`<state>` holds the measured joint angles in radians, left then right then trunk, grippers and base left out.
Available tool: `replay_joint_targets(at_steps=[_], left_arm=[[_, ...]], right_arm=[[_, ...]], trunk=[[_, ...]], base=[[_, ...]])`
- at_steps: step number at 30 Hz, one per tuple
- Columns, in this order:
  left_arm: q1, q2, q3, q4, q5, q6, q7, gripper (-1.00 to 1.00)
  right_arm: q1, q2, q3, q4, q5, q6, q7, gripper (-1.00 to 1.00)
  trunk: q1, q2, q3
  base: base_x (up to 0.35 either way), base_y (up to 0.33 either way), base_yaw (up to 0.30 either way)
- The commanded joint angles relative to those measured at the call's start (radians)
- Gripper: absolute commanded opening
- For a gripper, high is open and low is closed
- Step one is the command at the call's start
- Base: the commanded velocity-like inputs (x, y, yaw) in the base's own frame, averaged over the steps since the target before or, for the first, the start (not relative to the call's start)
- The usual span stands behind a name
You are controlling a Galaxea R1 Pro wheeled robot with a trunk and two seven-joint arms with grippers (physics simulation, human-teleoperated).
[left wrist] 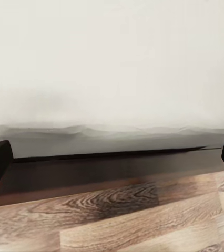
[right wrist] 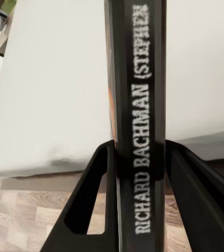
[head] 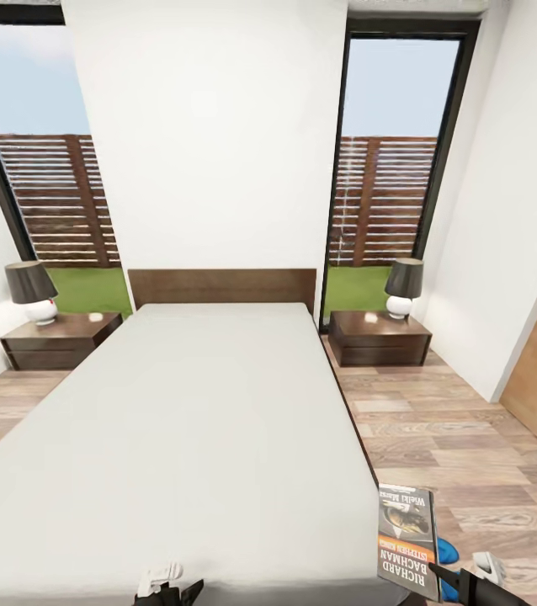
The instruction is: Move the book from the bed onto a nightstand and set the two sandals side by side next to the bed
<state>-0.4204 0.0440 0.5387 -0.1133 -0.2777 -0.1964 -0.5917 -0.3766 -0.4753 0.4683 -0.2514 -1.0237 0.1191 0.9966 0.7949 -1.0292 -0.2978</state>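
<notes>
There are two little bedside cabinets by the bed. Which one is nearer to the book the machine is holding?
The nightstand on the bed's right side, under the right lamp. The book is held at the bed's right corner, so the left nightstand lies across the mattress.

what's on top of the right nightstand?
On the right nightstand stands a lamp with a dark shade and white base, plus a pale glare spot beside it. The drawers' contents cannot be seen.

Bedroom in a home. A large bed (head: 193,438) with a dark wood headboard (head: 222,286) stands against a white wall, flanked left and right by a low nightstand (head: 60,340) and its twin (head: 378,337), each bearing a lamp (head: 33,291). Tall windows (head: 390,160) and wood-plank floor (head: 454,438) complete the room.
</notes>
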Motion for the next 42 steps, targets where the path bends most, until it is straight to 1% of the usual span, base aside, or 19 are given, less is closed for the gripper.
replay_joint_targets(at_steps=[1, 16, 42], left_arm=[[-0.001, 0.0, 0.007, 0.001, -0.011, -0.006, -0.002, 1.0], [-0.001, 0.0, 0.007, 0.001, -0.011, -0.006, -0.002, 1.0], [-0.001, -0.001, 0.007, 0.001, -0.011, -0.006, -0.002, 1.0]], right_arm=[[-0.001, 0.0, 0.004, 0.0, -0.012, 0.012, 0.005, -1.0], [-0.001, -0.001, 0.004, -0.002, -0.012, 0.013, 0.006, -1.0], [-0.001, 0.0, 0.004, -0.002, -0.012, 0.013, 0.005, -1.0]], trunk=[[0.0, -0.001, -0.001], [0.0, -0.001, 0.001], [0.0, -0.001, 0.001]], base=[[0.0, 0.0, 0.0], [0.0, 0.0, 0.016], [0.0, 0.0, 0.281]])
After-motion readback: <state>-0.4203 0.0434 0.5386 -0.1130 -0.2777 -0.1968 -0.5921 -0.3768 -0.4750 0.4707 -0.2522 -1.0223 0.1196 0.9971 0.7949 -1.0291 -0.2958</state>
